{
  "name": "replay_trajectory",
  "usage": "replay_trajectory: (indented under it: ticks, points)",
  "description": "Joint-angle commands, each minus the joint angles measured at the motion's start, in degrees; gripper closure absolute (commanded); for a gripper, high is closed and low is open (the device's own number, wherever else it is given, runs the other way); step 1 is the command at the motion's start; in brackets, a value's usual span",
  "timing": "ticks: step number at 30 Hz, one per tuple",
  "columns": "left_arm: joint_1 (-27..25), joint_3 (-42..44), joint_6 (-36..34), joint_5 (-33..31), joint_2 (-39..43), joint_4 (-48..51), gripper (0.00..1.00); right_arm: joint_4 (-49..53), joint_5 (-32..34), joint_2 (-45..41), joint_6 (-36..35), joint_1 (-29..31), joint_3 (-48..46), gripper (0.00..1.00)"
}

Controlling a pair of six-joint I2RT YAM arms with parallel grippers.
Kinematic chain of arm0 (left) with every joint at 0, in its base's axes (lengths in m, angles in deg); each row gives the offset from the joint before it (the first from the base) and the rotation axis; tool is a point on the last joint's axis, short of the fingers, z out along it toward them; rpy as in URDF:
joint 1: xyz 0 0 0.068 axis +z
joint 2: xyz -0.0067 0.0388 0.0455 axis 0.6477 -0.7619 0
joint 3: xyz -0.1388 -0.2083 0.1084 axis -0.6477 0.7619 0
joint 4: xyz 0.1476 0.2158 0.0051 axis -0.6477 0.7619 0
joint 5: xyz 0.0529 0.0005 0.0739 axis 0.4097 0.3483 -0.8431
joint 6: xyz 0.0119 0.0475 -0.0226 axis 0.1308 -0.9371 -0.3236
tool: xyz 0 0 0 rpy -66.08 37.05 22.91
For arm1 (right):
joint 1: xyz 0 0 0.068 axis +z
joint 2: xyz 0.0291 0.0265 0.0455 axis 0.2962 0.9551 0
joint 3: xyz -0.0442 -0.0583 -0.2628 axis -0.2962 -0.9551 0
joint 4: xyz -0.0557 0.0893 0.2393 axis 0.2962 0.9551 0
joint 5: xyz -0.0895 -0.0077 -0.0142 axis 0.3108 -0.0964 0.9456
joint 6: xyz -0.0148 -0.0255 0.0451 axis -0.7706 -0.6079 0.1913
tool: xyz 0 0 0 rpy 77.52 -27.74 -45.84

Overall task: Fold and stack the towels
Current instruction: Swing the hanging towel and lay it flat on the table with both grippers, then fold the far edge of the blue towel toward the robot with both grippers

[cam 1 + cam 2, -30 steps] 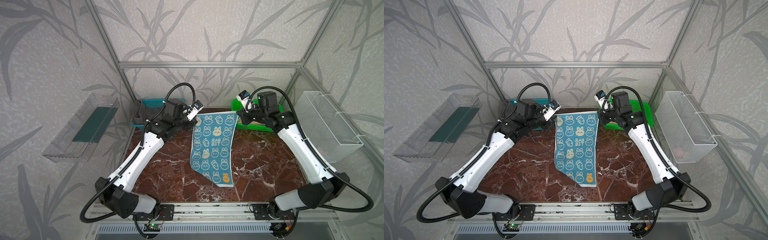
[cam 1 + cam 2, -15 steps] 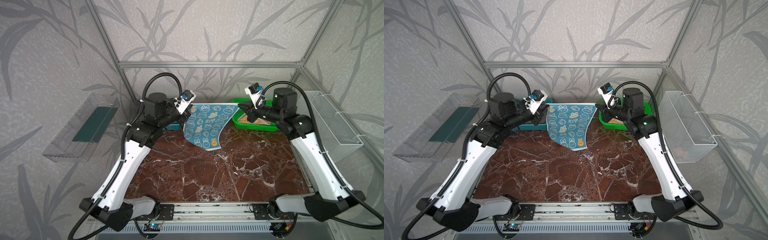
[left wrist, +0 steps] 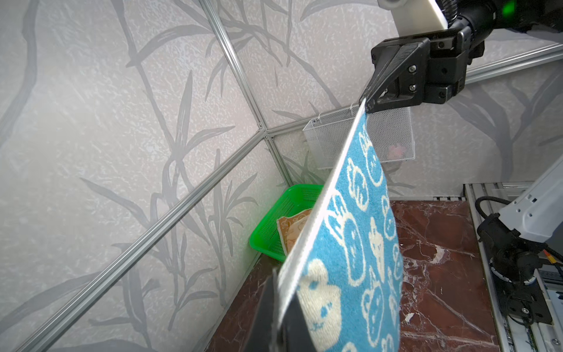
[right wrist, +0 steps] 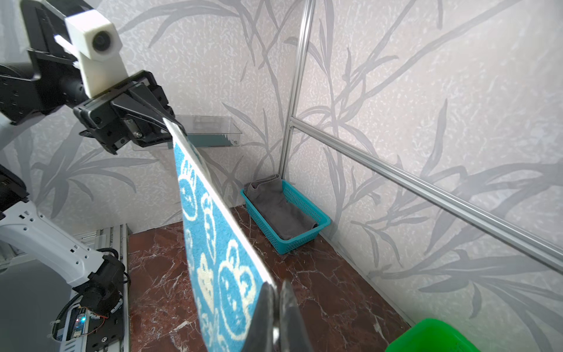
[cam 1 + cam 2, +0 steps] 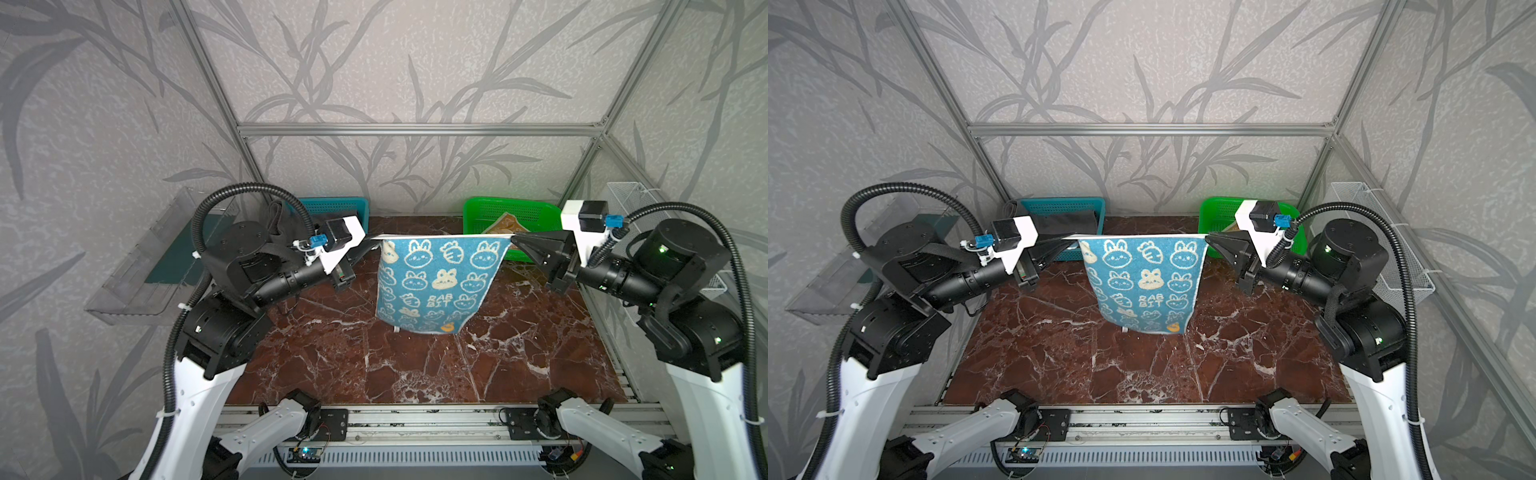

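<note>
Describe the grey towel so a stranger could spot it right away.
In both top views, look to the marble table's far left corner, where a teal basket sits. The grey towel lies inside it: plain and dark, unlike the bunny-printed blue towel hanging between the left tool and right tool.
</note>
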Motion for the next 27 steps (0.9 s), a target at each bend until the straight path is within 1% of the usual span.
replay_trajectory:
  ticks: [1, 6, 8, 15, 18, 24, 27]
  points:
    - [2.6, -0.8, -0.9, -12.7, 0.7, 0.8, 1.00, 5.0, 20.3, 2.2, 0.6, -3.3, -1.6, 1.00]
    - [3.4, 2.0, -5.0, -20.9, -8.9, 2.9, 1.00, 3.8, 25.8, 11.6, 0.7, -3.9, -5.0, 1.00]
    - [4.2, 3.5, -5.1, -22.3, -12.8, 2.3, 1.00, 1.9, 27.4, 15.7, 0.1, -4.1, -6.5, 1.00]
    - [8.1, 9.5, -2.0, -19.3, -24.5, -5.2, 1.00, -4.6, 28.7, 29.7, -1.1, -5.1, -6.6, 1.00]
    - [8.4, 10.7, -1.7, -19.4, -29.0, -6.4, 1.00, -7.8, 27.9, 33.8, -1.6, -5.1, -6.6, 1.00]
    - [8.5, 13.9, -1.4, -20.5, -34.4, -9.8, 1.00, -11.2, 24.3, 38.1, -2.5, -5.1, -8.5, 1.00]
    - [8.5, 14.9, -0.5, -19.2, -35.5, -9.6, 1.00, -11.4, 23.3, 38.4, -2.6, -5.1, -11.6, 1.00]
